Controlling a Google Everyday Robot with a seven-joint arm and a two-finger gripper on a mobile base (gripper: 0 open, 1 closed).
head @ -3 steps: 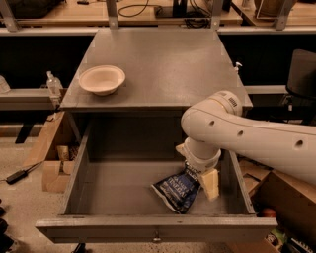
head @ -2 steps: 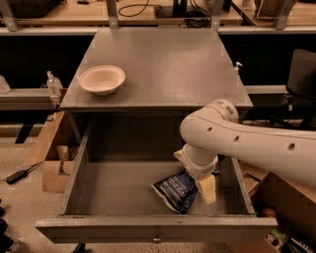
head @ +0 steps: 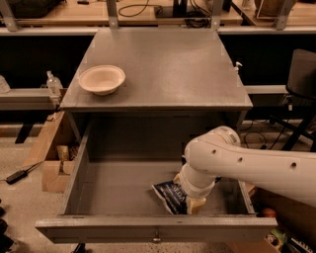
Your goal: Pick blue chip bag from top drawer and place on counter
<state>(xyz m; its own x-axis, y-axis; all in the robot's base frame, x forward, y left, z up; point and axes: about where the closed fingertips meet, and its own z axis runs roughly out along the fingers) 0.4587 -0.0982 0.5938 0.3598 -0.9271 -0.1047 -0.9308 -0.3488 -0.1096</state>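
Note:
The top drawer (head: 98, 192) is pulled fully open below the counter (head: 163, 69). The blue chip bag (head: 167, 193), dark navy with white lettering, lies on the drawer floor near the front, right of centre. My white arm reaches in from the right and down into the drawer. My gripper (head: 190, 196) is low inside the drawer, right at the bag's right side and covering part of it. The bag rests on the drawer floor.
A beige bowl (head: 101, 79) sits on the counter's left side. A wooden workbench (head: 59, 14) with cables runs along the back. A clear bottle (head: 53, 84) and cardboard boxes (head: 53, 165) are at the left. A black chair (head: 301, 79) is at the right.
My arm has sunk lower into the drawer and shifted toward its front, so the gripper now covers more of the bag's right side. The bag has not moved.

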